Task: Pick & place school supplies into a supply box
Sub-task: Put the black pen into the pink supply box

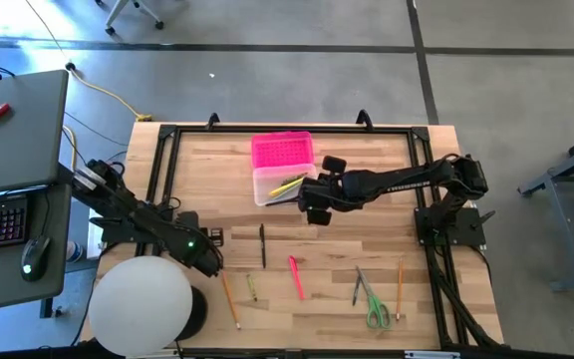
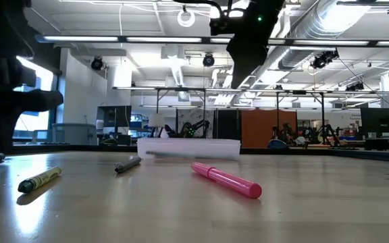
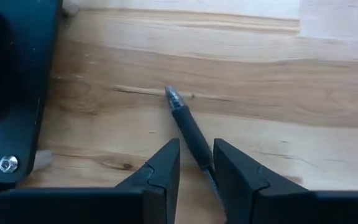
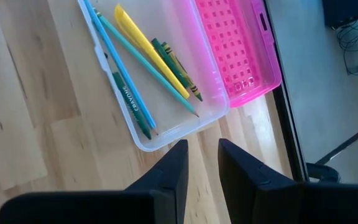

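We are partway through filling the box [image 1: 283, 172], which sits open near the back of the surface [image 1: 367, 239], its pink lid [image 1: 282, 151] folded away and its clear base holding a yellow pen [image 4: 143, 42], a blue pencil [image 4: 145, 62] and green crayons [image 4: 178, 67].

Our right end effector [image 4: 201, 163] hangs above the box's near edge. Its fingers stand a little apart with nothing between them, so we judge it has released and carries nothing.

Our left end effector [image 3: 196, 163] is low at the front left of the surface. Its fingers are parted and straddle a black pen [image 3: 190, 127] lying flat on the wood; they do not seem to press it yet, so we call it released, poised to grasp.

Supplies still out on the surface: another black pen [image 1: 263, 244], a pink pen [image 1: 296, 276], a small green crayon [image 1: 251, 288], two orange pencils [image 1: 230, 299] [image 1: 400, 283], a grey pen [image 1: 357, 284] and the scissors [image 1: 376, 307].

The step in hand looks to us like the left arm's pick. Next we would need to clench on the pen's barrel, lift clear and carry it to the box, with the right arm moved off the opening so the two do not meet.
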{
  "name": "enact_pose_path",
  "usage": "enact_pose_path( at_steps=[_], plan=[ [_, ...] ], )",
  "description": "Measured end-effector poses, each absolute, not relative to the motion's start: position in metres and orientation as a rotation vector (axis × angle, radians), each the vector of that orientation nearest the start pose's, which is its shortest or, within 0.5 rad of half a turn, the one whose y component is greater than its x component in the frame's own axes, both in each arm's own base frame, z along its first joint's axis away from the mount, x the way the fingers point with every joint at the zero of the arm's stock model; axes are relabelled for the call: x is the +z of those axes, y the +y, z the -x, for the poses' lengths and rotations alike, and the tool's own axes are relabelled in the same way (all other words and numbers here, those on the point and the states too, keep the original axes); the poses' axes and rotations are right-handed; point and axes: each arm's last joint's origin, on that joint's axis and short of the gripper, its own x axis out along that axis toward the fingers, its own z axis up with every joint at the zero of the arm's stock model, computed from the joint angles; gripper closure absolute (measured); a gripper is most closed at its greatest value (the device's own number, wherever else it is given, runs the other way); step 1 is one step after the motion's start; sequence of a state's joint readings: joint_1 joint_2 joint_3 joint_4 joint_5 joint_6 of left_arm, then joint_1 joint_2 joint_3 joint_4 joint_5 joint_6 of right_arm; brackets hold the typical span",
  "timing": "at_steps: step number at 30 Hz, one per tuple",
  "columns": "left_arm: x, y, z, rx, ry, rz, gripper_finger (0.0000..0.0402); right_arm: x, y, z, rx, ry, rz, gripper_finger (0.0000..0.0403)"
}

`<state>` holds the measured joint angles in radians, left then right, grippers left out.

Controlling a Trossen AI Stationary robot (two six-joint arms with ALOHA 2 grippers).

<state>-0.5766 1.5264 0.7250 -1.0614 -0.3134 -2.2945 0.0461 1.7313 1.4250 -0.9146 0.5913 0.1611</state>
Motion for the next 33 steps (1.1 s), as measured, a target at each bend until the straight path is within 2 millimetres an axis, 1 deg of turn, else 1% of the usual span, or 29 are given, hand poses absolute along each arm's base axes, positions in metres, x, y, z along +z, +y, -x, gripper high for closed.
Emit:
enact_pose_path(
  at_steps=[5,8,13,18,22,28,30,33],
  plan=[
    [0.128,-0.101,-0.171,1.534,0.86,0.915,0.0275,0.261,0.0,-0.346,-0.558,1.128,0.256,0.0336],
    [0.119,-0.102,-0.174,1.56,0.845,0.872,0.0275,0.261,0.0,-0.345,-0.558,1.134,0.259,0.0336],
    [0.104,-0.102,-0.178,1.551,0.755,0.772,0.0275,0.261,0.0,-0.345,-0.558,1.134,0.259,0.0336],
    [0.099,-0.1,-0.181,1.519,0.68,0.724,0.0276,0.261,0.0,-0.345,-0.559,1.132,0.258,0.0336],
    [0.098,-0.102,-0.181,1.503,0.675,0.732,0.0297,0.261,0.0,-0.345,-0.56,1.134,0.258,0.0336],
    [0.086,-0.11,-0.176,1.487,0.674,0.653,0.0345,0.261,0.0,-0.345,-0.56,1.142,0.26,0.0336],
    [0.082,-0.113,-0.175,1.5,0.681,0.608,0.0352,0.261,0.0,-0.344,-0.559,1.147,0.261,0.0336],
    [0.085,-0.117,-0.179,1.494,0.689,0.611,0.0351,0.261,0.0,-0.344,-0.558,1.147,0.264,0.0336]
  ],
)
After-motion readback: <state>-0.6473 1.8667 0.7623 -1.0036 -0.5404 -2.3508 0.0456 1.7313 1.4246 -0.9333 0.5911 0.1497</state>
